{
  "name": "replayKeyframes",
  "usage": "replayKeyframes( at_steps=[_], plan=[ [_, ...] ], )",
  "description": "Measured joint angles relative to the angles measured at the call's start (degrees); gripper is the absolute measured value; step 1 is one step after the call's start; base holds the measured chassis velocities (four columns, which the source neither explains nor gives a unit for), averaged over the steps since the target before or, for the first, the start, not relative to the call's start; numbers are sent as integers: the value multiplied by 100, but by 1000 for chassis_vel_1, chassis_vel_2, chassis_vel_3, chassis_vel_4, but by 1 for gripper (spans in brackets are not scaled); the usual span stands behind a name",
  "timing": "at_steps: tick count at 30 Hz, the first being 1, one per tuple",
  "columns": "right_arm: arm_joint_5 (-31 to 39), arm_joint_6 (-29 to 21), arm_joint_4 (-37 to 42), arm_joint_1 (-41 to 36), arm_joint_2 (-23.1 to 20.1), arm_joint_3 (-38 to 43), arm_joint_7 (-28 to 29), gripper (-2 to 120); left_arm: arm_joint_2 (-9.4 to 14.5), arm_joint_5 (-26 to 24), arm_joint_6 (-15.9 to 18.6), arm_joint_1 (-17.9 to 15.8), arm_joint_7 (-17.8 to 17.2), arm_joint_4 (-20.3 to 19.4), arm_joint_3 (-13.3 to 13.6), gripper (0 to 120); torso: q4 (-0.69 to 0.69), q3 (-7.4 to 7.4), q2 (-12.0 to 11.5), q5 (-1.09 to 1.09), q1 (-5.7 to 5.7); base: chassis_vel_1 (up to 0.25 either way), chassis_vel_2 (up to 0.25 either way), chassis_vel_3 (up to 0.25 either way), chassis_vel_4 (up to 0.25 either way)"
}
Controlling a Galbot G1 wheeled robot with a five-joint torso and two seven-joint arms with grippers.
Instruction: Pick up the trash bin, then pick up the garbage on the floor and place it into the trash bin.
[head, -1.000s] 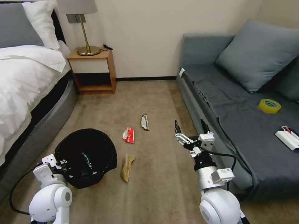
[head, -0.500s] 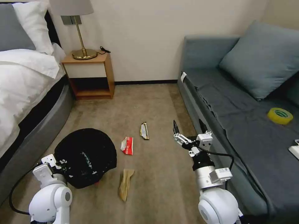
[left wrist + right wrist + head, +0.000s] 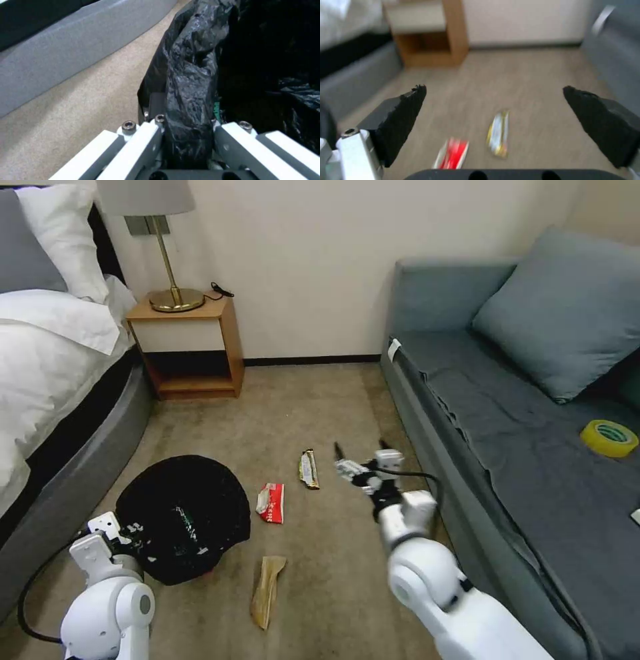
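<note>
Bed (image 3: 47,380) runs along the robot's left w/ white bedding and a grey base; grey sofa (image 3: 507,447) along the right, big cushion (image 3: 567,313) leaning on its back. Wooden nightstand (image 3: 190,347) sits against the far wall next to the bed, brass lamp (image 3: 170,280) on top. Tan carpet (image 3: 300,400) between bed and sofa.

Trash bin (image 3: 183,517) is at front-left, near the bed base, black bag draped over the rim so the body is mostly hidden in head view. Left gripper (image 3: 186,140) has its jaws clamped on the bag-covered rim at the bin's near-left edge; left wrist view shows crinkled black plastic pinched between the two white fingers.

Right gripper (image 3: 360,457) is out over the carpet mid-room, near the sofa front, jaws spread wide, nothing in them. Right wrist view shows both black fingertips (image 3: 403,112) far apart w/ floor between.

Garbage on the carpet: tan paper wrapper (image 3: 267,590) nearest the robot, right of the bin; red-and-white wrapper (image 3: 270,502) beyond it, just right of the bin; dark-and-gold wrapper (image 3: 308,469) farther out, just left of the right gripper. All three apart from each other.

Yellow tape roll (image 3: 609,438) lies on the sofa seat at far right.
</note>
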Motion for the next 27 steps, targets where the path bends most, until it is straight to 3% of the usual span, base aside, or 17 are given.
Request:
replayKeyframes(
  at_steps=[9, 18, 27],
  plan=[
    [1294, -854, -1030, 1010, 290, -1176, 364, 100, 11, 6, -23, 78, 7, -83, -57, 3, -1, 0, 0, 1, 0, 0, 0, 0, 0],
    [2198, -1257, -2299, 2155, 463, -2493, 94, 100, 9, 10, -63, 76, 8, -10, -122, 3, 0, 0, 0, 1, 0, 0, 0, 0, 0],
    [2748, -1420, -2850, 2538, 781, -3678, -6, 100, -52, 71, -70, 23, 3, 77, -132, 3, 0, -1, 0, 0, 0, 0, 0, 0, 0]
  ],
)
